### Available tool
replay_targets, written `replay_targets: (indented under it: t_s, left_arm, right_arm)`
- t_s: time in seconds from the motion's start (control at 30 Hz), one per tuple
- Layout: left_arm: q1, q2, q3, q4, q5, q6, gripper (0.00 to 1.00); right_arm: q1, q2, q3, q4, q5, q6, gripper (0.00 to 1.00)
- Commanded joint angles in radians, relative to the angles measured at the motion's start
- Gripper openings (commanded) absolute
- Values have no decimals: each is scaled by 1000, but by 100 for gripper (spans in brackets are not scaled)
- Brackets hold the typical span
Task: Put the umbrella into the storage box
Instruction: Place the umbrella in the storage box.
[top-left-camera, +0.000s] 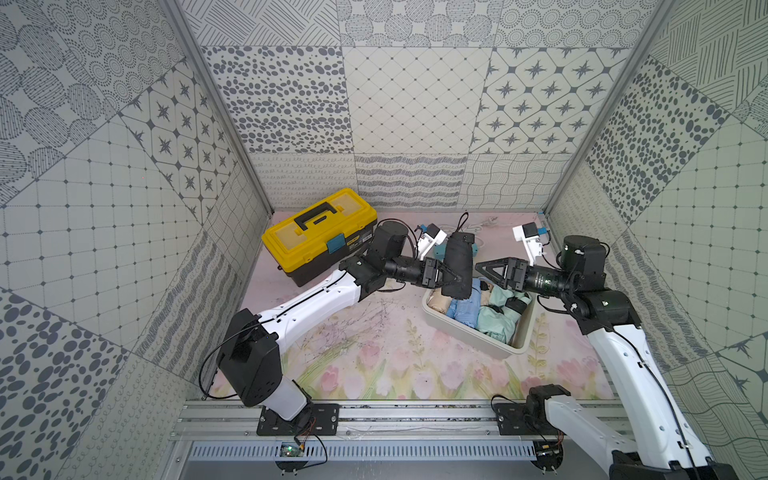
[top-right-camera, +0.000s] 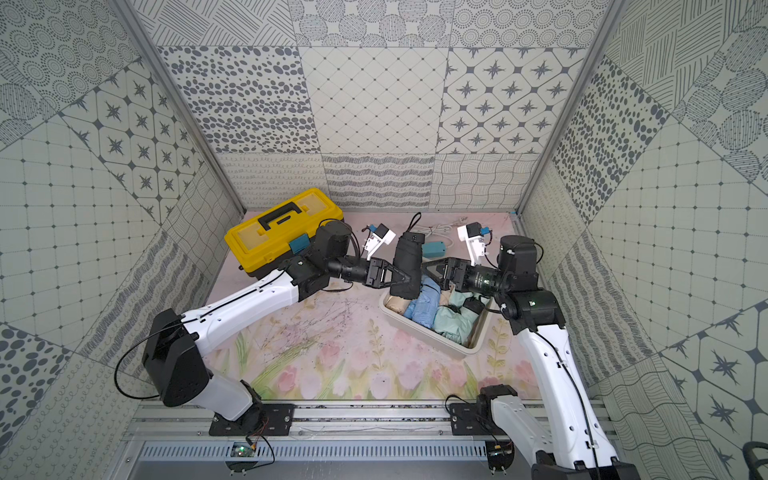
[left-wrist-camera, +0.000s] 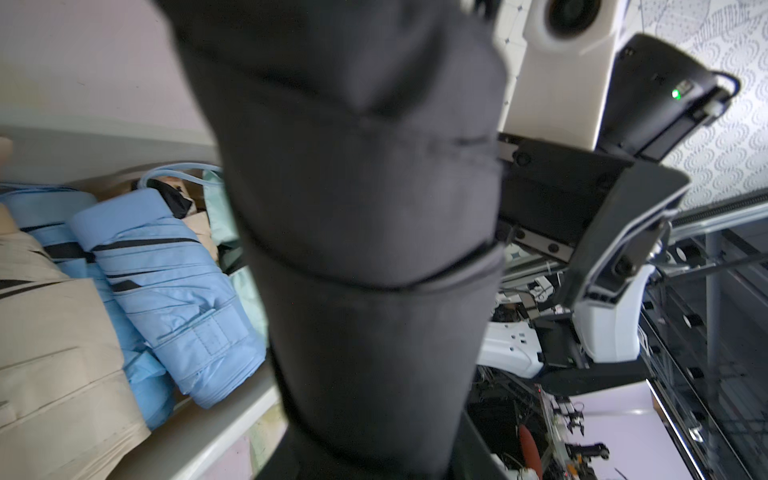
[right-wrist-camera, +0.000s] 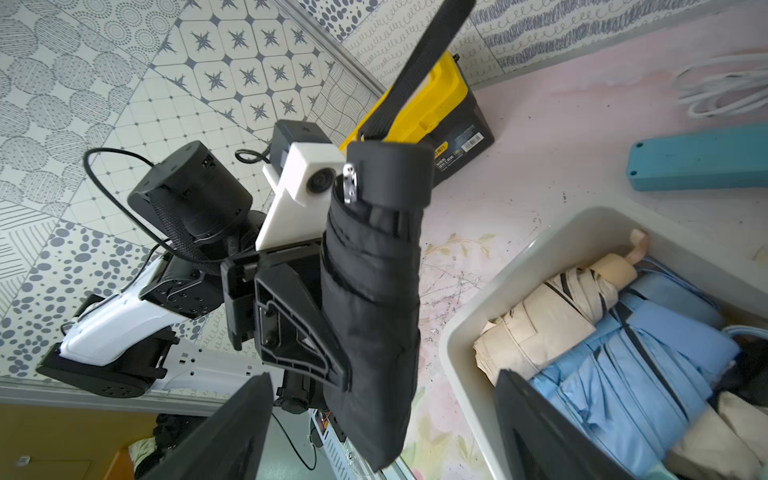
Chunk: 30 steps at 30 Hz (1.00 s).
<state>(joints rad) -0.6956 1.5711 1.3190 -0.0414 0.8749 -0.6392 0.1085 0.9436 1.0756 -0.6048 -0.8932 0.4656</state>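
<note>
My left hand (top-left-camera: 457, 277) grips 1 black umbrella (top-left-camera: 459, 255) by the far edge of the storage box (top-left-camera: 465, 332). The box holds at least 4 folded umbrellas (top-left-camera: 465, 309). My right hand (top-left-camera: 481, 272) stands open, empty.

Boxed in on three sides by grey-on-white patchwork pattern panels (top-left-camera: 407, 104), silver aluminium posts (top-left-camera: 216, 108) in the back corners, pastel pink tulip-print floor mat (top-left-camera: 374, 365), soft even light.
</note>
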Motion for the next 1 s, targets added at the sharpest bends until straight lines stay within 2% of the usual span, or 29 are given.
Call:
replay_targets:
  t_s: [0.0,0.17,0.27,0.43,0.53,0.6,0.7,0.8,0.87,0.97]
  left_arm:
    - [-21,8,38,14,219,179,16]
    - [-32,17,43,29,257,183,15]
    - [-35,22,52,0,260,199,15]
    - [-34,28,67,-67,254,241,14]
    - [-35,23,64,-79,248,253,18]
    - [-34,19,59,-84,243,257,26]
    - [-34,8,43,-81,224,257,54]
    - [-33,-14,16,-80,207,260,74]
    - [-32,-44,-13,-76,193,265,80]
    - [-30,-104,-74,-72,152,275,82]
  right_arm:
    - [23,-4,-41,132,-38,67,88]
    - [70,25,-50,139,11,69,84]
    - [108,36,-74,247,1,146,79]
    - [155,55,-89,329,19,202,62]
    - [160,56,-98,339,33,219,47]
    - [160,53,-104,338,44,228,39]
    - [160,42,-118,326,69,246,32]
    - [159,23,-139,288,112,252,27]
    - [149,11,-157,253,153,256,26]
    - [129,1,-177,182,227,255,25]
